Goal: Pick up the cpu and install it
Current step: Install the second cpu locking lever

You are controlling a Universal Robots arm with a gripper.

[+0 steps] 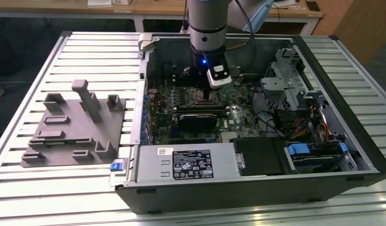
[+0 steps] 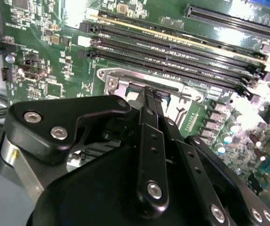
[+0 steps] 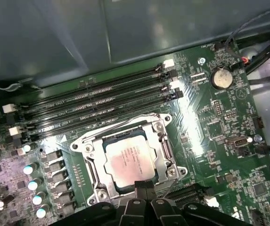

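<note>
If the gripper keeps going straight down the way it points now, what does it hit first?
Most likely the cpu, which lies in the metal-framed socket on the motherboard. In the first wrist view the gripper sits at the chip's edge, so it might catch the socket frame instead; depth is unclear.

Silver cpu (image 3: pixel 125 157) — flat in socket (image 3: pixel 127 162)

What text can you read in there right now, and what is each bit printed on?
Nothing can be quoted; all print is too small or blurred.
On the power supply, a black-and-white label: rows of print and symbols, unreadable.
Above it, a small white sticker: unreadable.
On the cpu, lying in the socket: faint lines of print, unreadable.
On the motherboard: white markings, too small.
</note>
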